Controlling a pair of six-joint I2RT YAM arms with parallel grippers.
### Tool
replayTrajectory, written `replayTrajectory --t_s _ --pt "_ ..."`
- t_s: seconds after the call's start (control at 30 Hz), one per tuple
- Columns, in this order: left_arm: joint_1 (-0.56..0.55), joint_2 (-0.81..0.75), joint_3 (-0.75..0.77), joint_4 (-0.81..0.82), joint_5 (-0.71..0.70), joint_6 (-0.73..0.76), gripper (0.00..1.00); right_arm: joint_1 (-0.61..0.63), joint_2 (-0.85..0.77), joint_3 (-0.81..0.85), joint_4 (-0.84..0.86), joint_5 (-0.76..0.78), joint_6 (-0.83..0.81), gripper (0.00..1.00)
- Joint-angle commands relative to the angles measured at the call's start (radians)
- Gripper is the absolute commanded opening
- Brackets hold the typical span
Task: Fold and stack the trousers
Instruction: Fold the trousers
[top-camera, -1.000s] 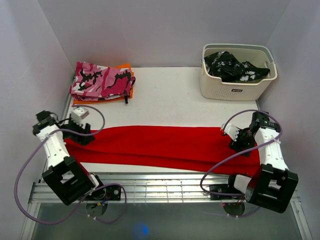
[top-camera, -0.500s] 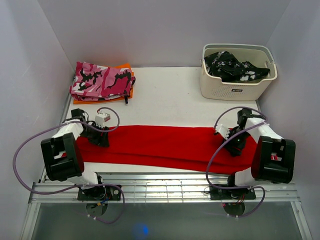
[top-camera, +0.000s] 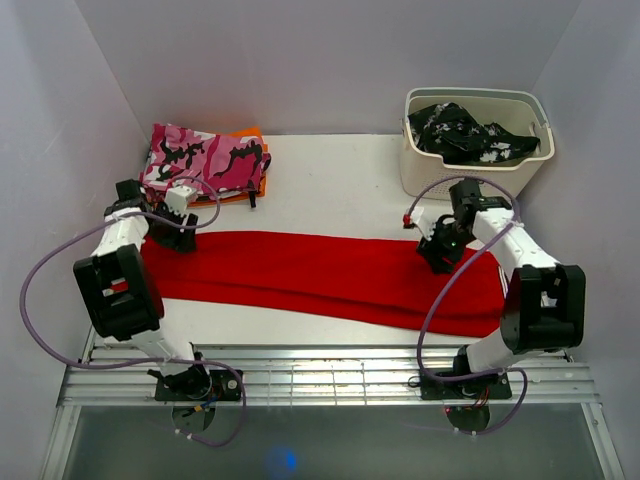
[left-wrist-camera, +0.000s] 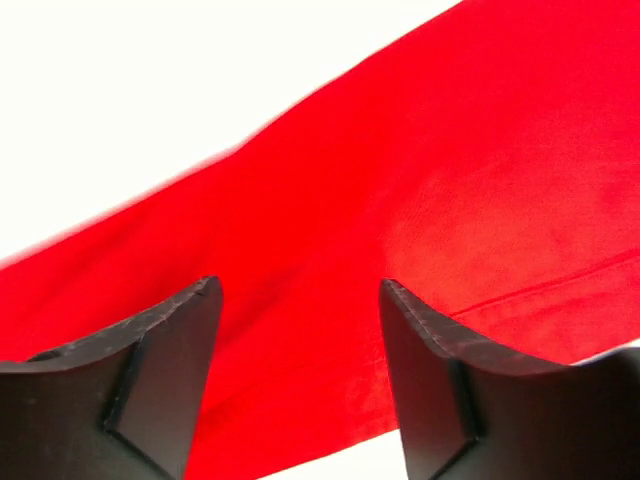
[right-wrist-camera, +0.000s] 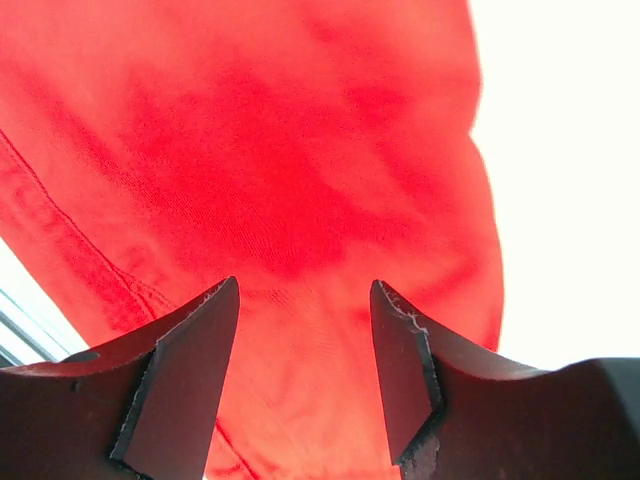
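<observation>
The white tabletop (top-camera: 330, 190) carries the trousers (top-camera: 320, 278), spread as one long red band from left to right, apparently already halved lengthwise so its ends can be brought together. The camouflage garment (top-camera: 205, 160) lies folded at the far left (probably the stack to join). The left hand (top-camera: 178, 238) and right hand (top-camera: 438, 255) hover over opposite ends, fingers parted, gripping nothing.

Back wall (top-camera: 330, 60): plain pale grey-lilac panel, matte.
Left wall (top-camera: 50, 130), right wall (top-camera: 600, 130): same pale panels, closing in both sides.
Desk (top-camera: 330, 190): white top reaching the back wall.
Near edge: slatted metal rail (top-camera: 320, 378) across the front.
Floor (top-camera: 330, 445): dull grey-green below the rail.
Light: bright, even, soft shadows.
</observation>
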Motion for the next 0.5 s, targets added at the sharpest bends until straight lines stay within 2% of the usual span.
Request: replayTrajectory --t_s 0.0,0.07,0.17,0.2,0.3,0.37,0.4,0.47 --pt "-0.058 -0.185 0.040 -0.064 0.209 0.100 0.78 -0.056 -0.089 0.094 -0.077 -0.064 0.064 0.61" --pt "-0.104 -0.260 -0.001 -0.050 0.247 0.113 0.82 -0.110 -0.118 0.128 -0.117 -0.067 0.099 0.61" --pt "-0.223 -0.397 -0.092 0.022 0.264 0.087 0.86 -0.281 -0.118 0.200 -0.155 -0.067 0.168 0.63" --pt "-0.292 -0.451 -0.116 0.048 0.244 0.046 0.87 -0.378 -0.112 0.230 -0.169 -0.067 0.179 0.64" --pt "-0.453 -0.514 -0.213 0.153 0.191 -0.027 0.89 -0.553 -0.066 0.264 -0.247 -0.053 0.221 0.64" --pt "-0.518 -0.552 -0.277 0.218 0.152 -0.036 0.91 -0.628 -0.034 0.278 -0.301 -0.047 0.225 0.63" --pt "-0.588 -0.558 -0.297 0.232 0.140 -0.033 0.91 -0.694 -0.024 0.280 -0.313 -0.048 0.222 0.63" --pt "-0.662 -0.542 -0.322 0.267 0.083 -0.033 0.89 -0.742 -0.003 0.270 -0.329 -0.047 0.213 0.62"
